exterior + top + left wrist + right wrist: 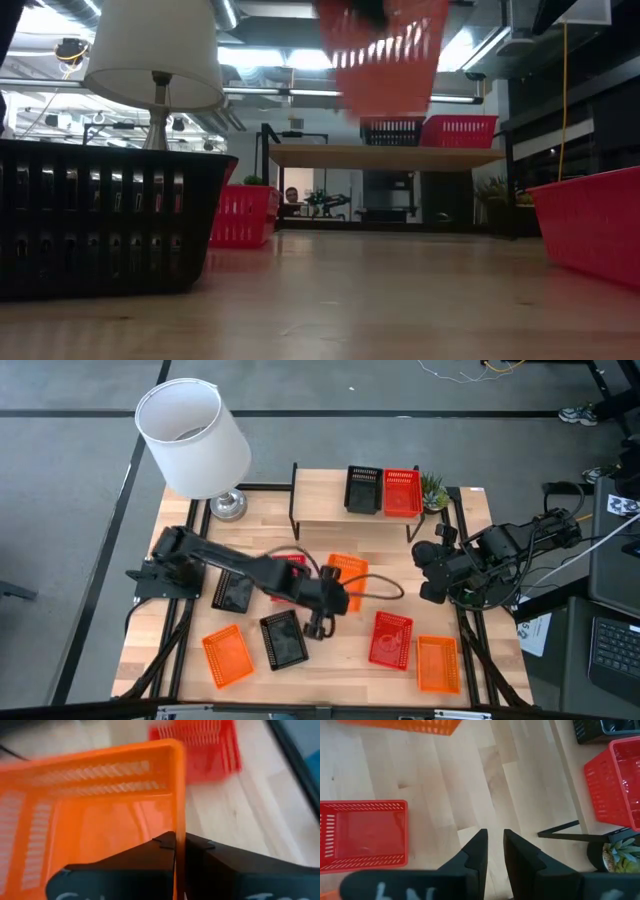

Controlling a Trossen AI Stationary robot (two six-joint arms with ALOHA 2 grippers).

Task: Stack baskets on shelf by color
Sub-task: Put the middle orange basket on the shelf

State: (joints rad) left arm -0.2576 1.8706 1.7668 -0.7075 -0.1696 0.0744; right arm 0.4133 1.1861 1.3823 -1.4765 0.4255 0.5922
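My left gripper (338,598) reaches over the table's middle and is shut on an orange basket (348,572), which shows high up in the low view (385,55). My right gripper (495,845) waits by the table's right edge (432,572), its fingers nearly together on nothing. The shelf (330,510) at the far edge carries a black basket (364,490) and a red basket (402,492), side by side on their bottoms. Resting flat on the table are two black baskets (232,592) (284,637), two red ones (391,638) (292,572) and two orange ones (227,655) (437,662). My left gripper pinches one upright wall of the orange basket at its rim (179,827), one finger (150,852) inside the basket and the other (205,852) outside. The fingers come from the table's left side. The basket is lifted clear of the table and tilted (385,55).
A white-shaded lamp (195,435) stands at the far left corner and a small potted plant (433,490) sits right of the shelf. A loose cable (385,588) loops beside the held basket. Bare wood lies between the shelf and the near baskets (470,780).
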